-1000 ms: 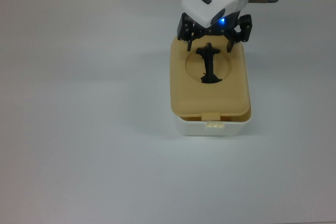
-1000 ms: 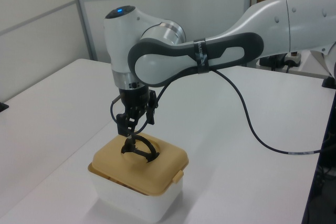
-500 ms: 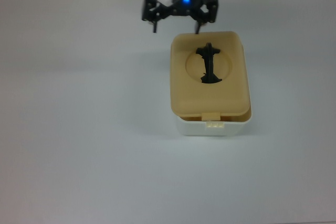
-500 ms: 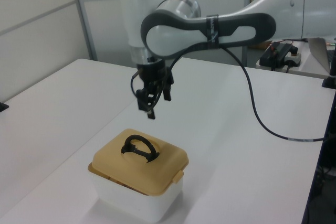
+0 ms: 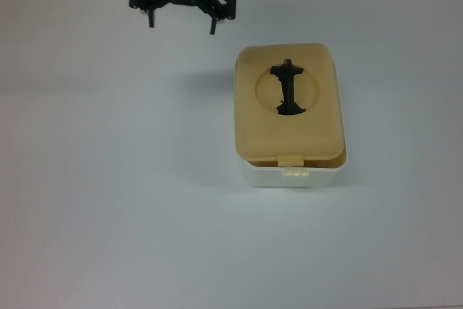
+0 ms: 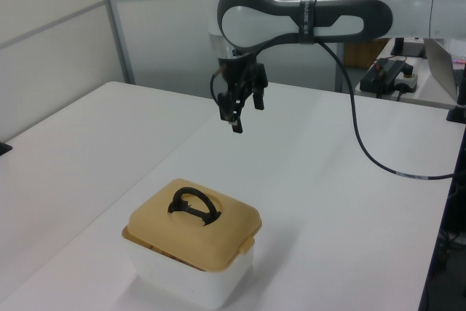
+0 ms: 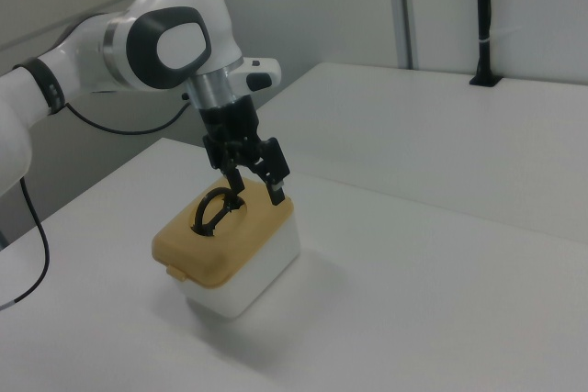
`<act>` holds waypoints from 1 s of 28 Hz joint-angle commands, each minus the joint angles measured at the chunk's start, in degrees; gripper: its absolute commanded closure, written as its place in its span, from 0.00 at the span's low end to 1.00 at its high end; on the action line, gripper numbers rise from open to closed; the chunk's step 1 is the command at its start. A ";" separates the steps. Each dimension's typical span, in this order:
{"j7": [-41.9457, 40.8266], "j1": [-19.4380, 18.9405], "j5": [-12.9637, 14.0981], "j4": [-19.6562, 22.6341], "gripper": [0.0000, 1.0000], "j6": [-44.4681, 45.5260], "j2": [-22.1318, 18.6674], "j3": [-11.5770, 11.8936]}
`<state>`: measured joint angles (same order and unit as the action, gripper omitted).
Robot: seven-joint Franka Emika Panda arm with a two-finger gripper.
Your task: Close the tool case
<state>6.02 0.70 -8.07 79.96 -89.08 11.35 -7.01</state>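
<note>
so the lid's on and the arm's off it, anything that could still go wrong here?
1. The tan plastic lid may not be latched: in the top view its front tab sits just above the tab on the white translucent plastic box, with a thin gap showing.
2. The open gripper hangs above the table, away from the case; a return press could catch the upright black handle.
</note>
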 commanded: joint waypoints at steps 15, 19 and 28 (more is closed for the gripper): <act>-2.15 1.32 -0.10 0.55 0.00 0.93 -1.77 1.21; -2.15 1.32 -0.19 0.54 0.00 0.75 -1.68 1.30; -2.51 1.85 -0.10 0.46 0.00 0.66 -1.68 1.30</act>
<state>5.01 2.17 -8.07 79.96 -89.08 10.65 -5.86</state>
